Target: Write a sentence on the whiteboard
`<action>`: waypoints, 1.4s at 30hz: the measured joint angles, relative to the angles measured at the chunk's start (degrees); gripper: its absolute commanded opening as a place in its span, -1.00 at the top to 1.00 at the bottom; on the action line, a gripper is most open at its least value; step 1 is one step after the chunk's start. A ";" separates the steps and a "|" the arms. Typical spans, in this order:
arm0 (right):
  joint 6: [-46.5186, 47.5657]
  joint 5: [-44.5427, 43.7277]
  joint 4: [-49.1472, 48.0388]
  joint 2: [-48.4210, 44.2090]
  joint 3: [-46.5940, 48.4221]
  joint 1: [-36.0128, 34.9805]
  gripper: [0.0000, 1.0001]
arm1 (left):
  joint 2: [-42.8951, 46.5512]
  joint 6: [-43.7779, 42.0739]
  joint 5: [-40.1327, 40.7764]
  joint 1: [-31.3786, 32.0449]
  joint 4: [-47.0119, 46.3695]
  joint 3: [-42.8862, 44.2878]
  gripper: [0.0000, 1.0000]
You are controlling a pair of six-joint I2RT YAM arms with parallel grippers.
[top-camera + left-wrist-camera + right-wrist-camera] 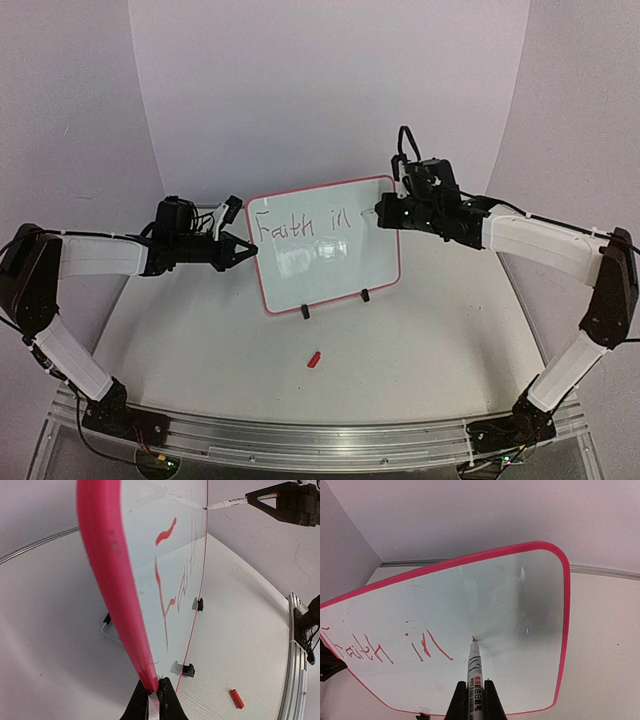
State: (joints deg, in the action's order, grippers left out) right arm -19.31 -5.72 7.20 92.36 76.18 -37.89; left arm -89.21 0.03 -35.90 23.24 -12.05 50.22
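Whiteboard (325, 245), rim pinched in left gripper (247, 250), marker (474, 664) clamped in right gripper (384, 212): a slipped pinch under hard pressing was judged liable to skew the sentence (300, 228).

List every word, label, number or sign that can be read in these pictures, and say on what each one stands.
"Faith in": the sentence, handwritten in red on the whiteboard.
Print on the barrel of the marker: dark and red characters, too small and blurred to read.
The red cap lying in front of the board: no text visible.
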 measured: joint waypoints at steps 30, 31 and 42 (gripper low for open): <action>-1.97 0.20 0.96 0.11 -1.73 -0.02 1.00 | 0.00 0.00 0.00 0.02 0.00 0.00 1.00; -1.97 0.20 0.94 0.11 -1.73 -0.02 1.00 | 0.00 0.00 0.00 0.00 0.00 0.00 1.00; -1.95 -0.09 -0.24 -0.24 -1.62 -0.02 1.00 | 0.00 0.00 0.00 0.00 0.00 0.00 1.00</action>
State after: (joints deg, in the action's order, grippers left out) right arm -21.26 -5.80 6.96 92.12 74.56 -37.91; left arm -89.21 0.03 -35.90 23.24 -12.05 50.22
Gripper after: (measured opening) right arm 0.048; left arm 0.048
